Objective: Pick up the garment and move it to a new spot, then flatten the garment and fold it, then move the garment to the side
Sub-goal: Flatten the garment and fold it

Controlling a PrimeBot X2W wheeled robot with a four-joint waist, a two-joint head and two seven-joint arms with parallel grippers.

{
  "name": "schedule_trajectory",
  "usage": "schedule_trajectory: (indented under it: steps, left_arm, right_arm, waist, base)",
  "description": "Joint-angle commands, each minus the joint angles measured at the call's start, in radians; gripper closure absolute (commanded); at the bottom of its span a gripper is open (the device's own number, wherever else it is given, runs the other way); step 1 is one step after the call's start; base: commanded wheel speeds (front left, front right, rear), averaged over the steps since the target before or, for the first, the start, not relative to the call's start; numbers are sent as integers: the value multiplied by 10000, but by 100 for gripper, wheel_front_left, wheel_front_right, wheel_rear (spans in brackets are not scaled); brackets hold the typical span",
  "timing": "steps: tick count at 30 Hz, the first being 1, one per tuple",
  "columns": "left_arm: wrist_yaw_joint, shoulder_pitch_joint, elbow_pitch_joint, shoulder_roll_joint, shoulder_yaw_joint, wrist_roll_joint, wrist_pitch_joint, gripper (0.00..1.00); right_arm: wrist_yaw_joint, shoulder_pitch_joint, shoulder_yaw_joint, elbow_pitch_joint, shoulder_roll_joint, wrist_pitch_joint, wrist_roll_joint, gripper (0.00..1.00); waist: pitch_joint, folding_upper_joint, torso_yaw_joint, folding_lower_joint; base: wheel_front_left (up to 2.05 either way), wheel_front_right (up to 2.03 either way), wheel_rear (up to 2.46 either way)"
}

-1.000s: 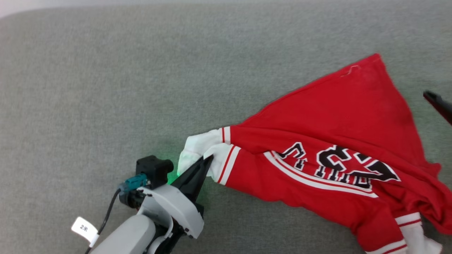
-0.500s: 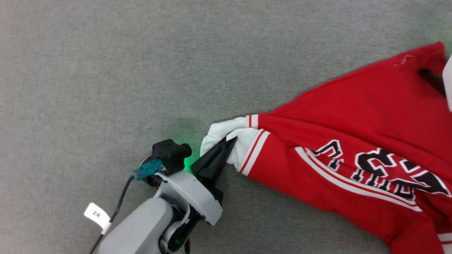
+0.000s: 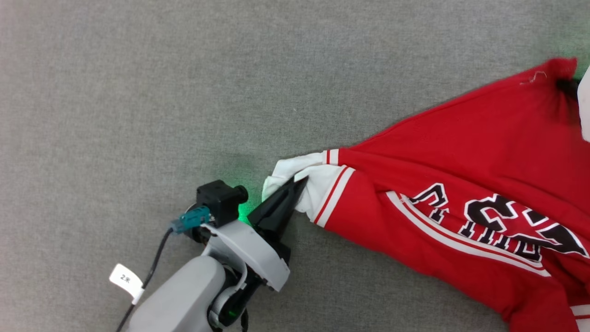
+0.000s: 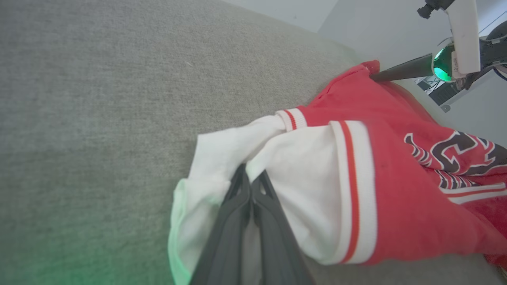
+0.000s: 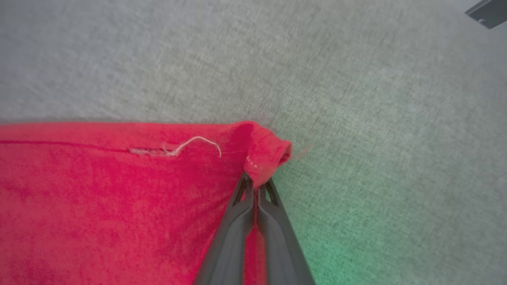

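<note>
The garment point(image 3: 461, 152), a red jersey with white sleeve ends and black white-outlined lettering, lies stretched over the right half of the grey surface. My left gripper point(image 3: 298, 183) is shut on the white sleeve end point(image 4: 301, 178); in the left wrist view its fingers point(image 4: 241, 206) pinch the bunched white fabric. My right gripper point(image 3: 563, 85) is at the far right edge, shut on the garment's red far corner point(image 5: 269, 152). In the right wrist view the gripper point(image 5: 256, 181) is closed, with the corner curled over its tips. The left wrist view also shows the right gripper point(image 4: 376, 76) at that corner.
The grey fabric surface point(image 3: 184, 92) is bare to the left of and beyond the garment. Its far edge point(image 4: 277, 23) meets a pale wall in the left wrist view. A loose white thread point(image 5: 190, 143) hangs from the hem near the right gripper.
The head camera shifted early on. Since then my right gripper has reached the garment's far corner and shut on it, puckering the cloth. The left gripper keeps its hold on the sleeve.
</note>
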Motion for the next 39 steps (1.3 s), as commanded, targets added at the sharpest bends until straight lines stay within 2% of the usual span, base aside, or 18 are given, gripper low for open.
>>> schedule_trajectory:
  steps: [1, 5, 10, 16, 22, 27, 29, 31, 34, 39]
  left_arm:
    - [86, 193, 507, 284, 140, -126, 74, 100]
    - [-67, -393, 356, 435, 352, -126, 2, 100]
    - [-300, -1840, 379, 760, 869, -173, 235, 100]
    - [-500, -4590, 1548, 751, 1684, -703, 1007, 100]
    - [-171, -7664, 3697, 304, 2231, -646, 1231, 100]
    - [370, -10605, 5653, 194, 2758, -187, 335, 100]
    - [417, -11420, 6261, 146, 2956, -190, -85, 100]
    - [272, -11967, 6774, 77, 3168, -279, -373, 100]
    - [-198, -12040, 7424, -175, 3239, -398, -585, 100]
    - [-786, -11086, 8096, -576, 3194, -742, -672, 100]
  right_arm:
    - [-38, 151, -89, 443, 215, -441, -52, 100]
    - [-30, -460, -1145, 1225, 710, -2245, -208, 100]
    - [-28, -1512, -2377, 2729, 1488, -3953, -844, 100]
    - [-30, -3379, -3524, 4270, 2215, -5556, -1745, 100]
    - [-30, -5194, -3935, 5093, 2669, -6373, -2431, 100]
    - [-32, -6865, -4512, 5861, 3121, -7351, -2960, 100]
    - [-33, -7298, -4677, 6212, 3271, -7674, -3118, 100]
    - [-35, -7563, -4736, 6531, 3404, -7922, -3298, 100]
    - [-35, -7518, -4660, 6909, 3570, -8125, -3393, 100]
    - [-32, -6636, -3954, 6948, 3698, -8201, -3280, 100]
  waist:
    - [-163, 0, -75, 0]
    - [-483, 0, -141, 0]
    - [-777, 0, -337, 0]
    - [-755, 0, -600, 0]
    - [-434, 0, -904, 0]
    - [-139, 0, -1280, 0]
    - [-146, 0, -1392, 0]
    - [-210, 0, -1456, 0]
    - [-380, 0, -1430, 0]
    - [-622, 0, -1351, 0]
  base:
    - [0, 0, 0]
    - [0, 0, 0]
    - [0, 0, 0]
    - [0, 0, 0]
    - [0, 0, 0]
    - [0, 0, 0]
    - [0, 0, 0]
    - [0, 0, 0]
    - [0, 0, 0]
    - [0, 0, 0]
